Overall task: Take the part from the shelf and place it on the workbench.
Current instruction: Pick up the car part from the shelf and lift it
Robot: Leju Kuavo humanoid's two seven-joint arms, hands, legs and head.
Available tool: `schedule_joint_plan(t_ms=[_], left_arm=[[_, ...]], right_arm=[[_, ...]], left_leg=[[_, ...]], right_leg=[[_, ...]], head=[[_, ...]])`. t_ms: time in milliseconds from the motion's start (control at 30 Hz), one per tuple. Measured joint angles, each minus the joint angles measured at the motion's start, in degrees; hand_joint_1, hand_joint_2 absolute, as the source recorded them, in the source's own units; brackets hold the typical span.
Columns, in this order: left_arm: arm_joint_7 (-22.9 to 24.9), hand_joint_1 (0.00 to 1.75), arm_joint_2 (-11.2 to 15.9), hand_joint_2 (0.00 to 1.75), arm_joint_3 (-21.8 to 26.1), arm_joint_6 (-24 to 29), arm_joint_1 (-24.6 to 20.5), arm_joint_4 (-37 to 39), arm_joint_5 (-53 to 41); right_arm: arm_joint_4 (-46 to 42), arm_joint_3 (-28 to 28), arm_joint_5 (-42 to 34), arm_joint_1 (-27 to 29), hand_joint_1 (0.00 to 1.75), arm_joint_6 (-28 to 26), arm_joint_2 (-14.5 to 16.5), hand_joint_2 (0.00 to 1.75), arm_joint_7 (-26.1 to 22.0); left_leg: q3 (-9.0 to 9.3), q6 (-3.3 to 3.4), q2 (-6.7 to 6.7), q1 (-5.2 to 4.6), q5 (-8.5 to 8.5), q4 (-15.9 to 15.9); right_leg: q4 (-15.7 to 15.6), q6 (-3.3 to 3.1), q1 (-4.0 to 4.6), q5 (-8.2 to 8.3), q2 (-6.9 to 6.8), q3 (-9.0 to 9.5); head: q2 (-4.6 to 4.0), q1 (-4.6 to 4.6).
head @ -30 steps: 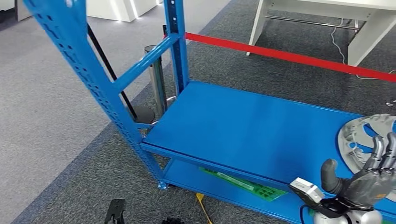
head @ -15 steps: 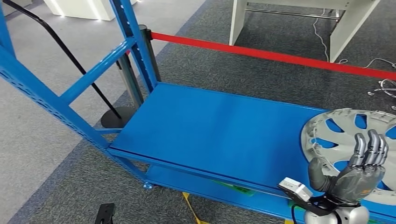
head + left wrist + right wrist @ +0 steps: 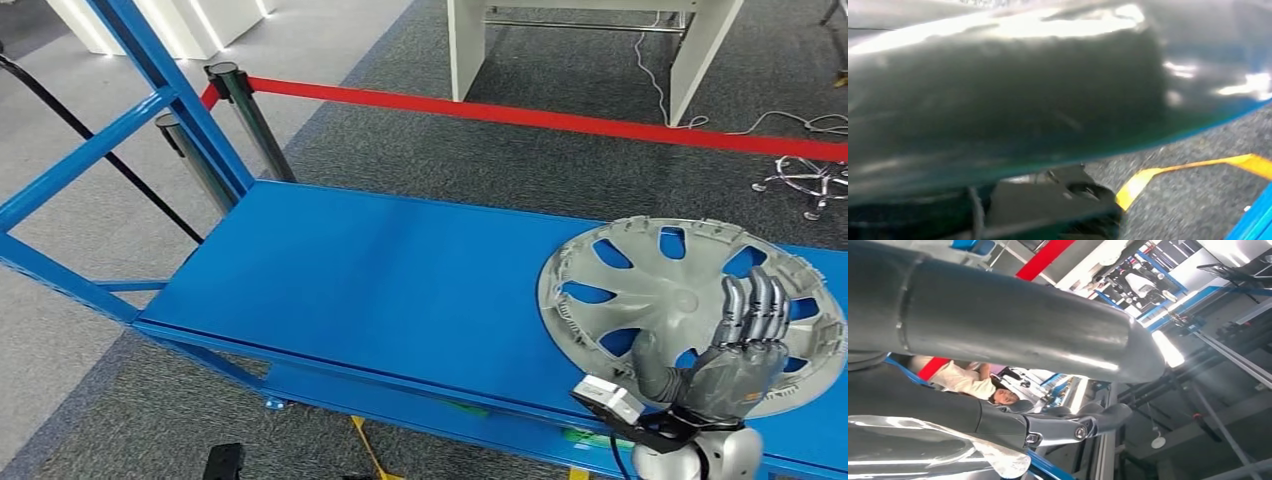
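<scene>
A silver wheel cover (image 3: 660,290) lies flat at the right end of the blue shelf board (image 3: 380,280). My right hand (image 3: 735,350) is raised over the cover's near rim, fingers straight and together, thumb apart, holding nothing. In the right wrist view its thick grey thumb (image 3: 998,325) and a dark finger (image 3: 1058,425) stretch out above a shiny part of the hand itself. In the left wrist view a blurred dark grey mass, my left hand (image 3: 998,100), lies close to the lens, and its fingers cannot be made out.
A red barrier tape (image 3: 520,115) on metal posts (image 3: 245,110) runs behind the shelf. Beyond it stand white table legs (image 3: 465,45). Blue shelf uprights (image 3: 150,60) rise at the left. Yellow tape (image 3: 1168,172) marks the carpet. A person (image 3: 968,380) appears in the right wrist view.
The camera has swung to the right, so the shelf slides left and the wheel cover comes fully into view. My right hand stays raised with fingers straight, now over the cover's near rim.
</scene>
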Motion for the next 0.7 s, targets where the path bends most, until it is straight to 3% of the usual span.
schedule_joint_plan(t_ms=[33, 67, 133, 167, 200, 233, 300, 367, 467, 500, 533, 633, 667, 700], left_arm=[[0.0, 0.0, 0.0, 0.0, 0.0, 0.0, 0.1, 0.0, 0.0], [0.0, 0.0, 0.0, 0.0, 0.0, 0.0, 0.2, 0.0, 0.0], [0.0, 0.0, 0.3, 0.0, 0.0, -0.1, 0.3, 0.0, 0.1], [0.0, 0.0, 0.6, 0.0, 0.0, -0.1, 0.3, 0.1, 0.1], [-0.1, 0.0, 0.7, 0.0, 0.0, -0.1, 0.3, 0.1, 0.1], [-0.1, 0.0, 0.9, 0.0, 0.0, -0.1, 0.4, 0.1, 0.1], [-0.1, 0.0, 0.7, 0.0, 0.0, -0.1, 0.3, 0.2, 0.1], [-0.1, 0.0, 0.2, 0.0, 0.0, -0.1, 0.2, 0.2, 0.1], [0.0, 0.0, -0.4, 0.0, 0.0, -0.3, 0.2, 0.2, -0.1], [0.1, 0.0, -0.7, 0.0, -0.1, -0.3, 0.2, 0.2, -0.3], [0.2, 0.0, -0.9, 0.0, -0.2, -0.3, 0.2, 0.2, -0.6], [1.4, 0.0, -1.2, 0.0, -1.1, 0.0, 0.0, 0.2, -2.3], [1.8, 0.0, -1.3, 0.0, -1.6, 0.2, -0.1, 0.2, -3.0], [2.2, 0.0, -1.5, 0.0, -2.2, 0.4, -0.3, 0.2, -3.6]], right_arm=[[0.0, 0.0, 0.0, 0.0, 0.0, 0.0, 0.0, 0.0, 0.0], [0.0, 0.0, 0.0, 0.0, 0.0, 0.0, 0.0, 0.0, 0.0], [0.0, 0.0, 0.0, 0.1, 0.0, 0.0, 0.0, 0.0, 0.0], [0.1, 0.0, 0.0, 0.2, 0.0, 0.0, 0.0, 0.0, 0.0], [0.2, 0.0, 0.0, 0.4, 0.0, 0.0, 0.0, 0.0, 0.0], [0.2, 0.0, 0.0, 0.5, 0.0, 0.0, 0.0, 0.0, 0.0], [0.1, 0.0, 0.0, 0.7, 0.0, 0.0, 0.0, 0.0, 0.0], [-0.1, 0.0, -0.1, 0.7, 0.0, 0.0, 0.0, 0.0, 0.0], [-0.1, -0.2, -0.2, 0.9, 0.0, 0.0, 0.0, 0.0, 0.0], [-0.1, -0.3, -0.4, 1.1, 0.0, 0.0, 0.0, 0.0, 0.0], [-0.3, -0.4, -0.6, 1.4, 0.0, 0.0, 0.0, 0.0, 0.0], [-1.8, -0.7, -2.5, 3.2, 0.0, 0.0, 0.0, 0.0, 0.0], [-2.5, -0.9, -3.2, 4.0, 0.0, 0.0, 0.1, 0.0, 0.0], [-3.3, -1.2, -4.0, 4.7, 0.0, 0.0, 0.1, 0.0, 0.0]], left_leg=[[-0.07, 1.39, -0.06, -1.34, 0.79, -0.3], [0.88, 3.06, -0.14, -2.81, 2.44, -2.8], [4.42, 7.0, -0.4, -5.58, 6.13, -10.7], [6.08, 8.44, -0.55, -6.43, 7.27, -14.2], [7.18, 9.34, -0.65, -6.85, 7.8, -16.4], [7.76, 9.68, -0.76, -6.75, 7.91, -17.5], [8.67, 9.2, -0.67, -6.27, 8.51, -19.3], [9.81, 8.0, -0.55, -5.23, 9.51, -21.6], [10.05, 5.96, -0.39, -3.85, 9.91, -22.4], [10.0, 5.31, -0.31, -3.4, 9.78, -22.3], [9.97, 4.66, -0.24, -2.89, 9.6, -22.0], [9.58, 2.47, -0.26, -1.34, 8.44, -20.0], [9.27, 1.8, -0.36, -1.14, 7.98, -19.1], [8.96, 1.29, -0.45, -1.09, 7.64, -18.4]], right_leg=[[-0.2, -0.4, 0.61, 0.18, 0.01, -0.06], [-0.4, -0.81, 1.17, 0.37, 0.08, -0.14], [-1.0, -1.57, 1.99, 0.78, 0.26, -0.21], [-1.2, -1.78, 2.14, 0.94, 0.32, -0.18], [-1.4, -1.83, 2.21, 1.08, 0.36, -0.12], [-1.6, -1.76, 2.27, 1.19, 0.36, -0.07], [-2.1, -1.64, 2.48, 1.29, 0.31, 0.18], [-0.7, -1.25, 2.76, -0.15, 0.31, -0.47], [7.8, 0.37, 2.04, -4.53, 0.32, -4.42], [9.8, 1.09, 1.64, -4.97, 0.28, -5.26], [9.8, 1.89, 1.18, -4.33, 0.2, -5.13], [1.4, 4.56, -0.29, -0.15, -0.11, -0.37], [-0.8, 4.39, -0.45, 0.26, 0.02, 1.01], [-1.8, 3.67, -0.43, 0.07, 0.2, 1.66]], head=[[0.0, 0.01], [0.0, 0.01], [0.0, 0.16], [0.0, 0.13], [0.01, 0.09], [0.01, 0.02], [0.01, -0.35], [0.01, -0.43], [0.01, -0.39], [0.01, -0.39], [0.01, -0.4], [0.01, -0.16], [0.01, 0.0], [0.01, 0.06]])
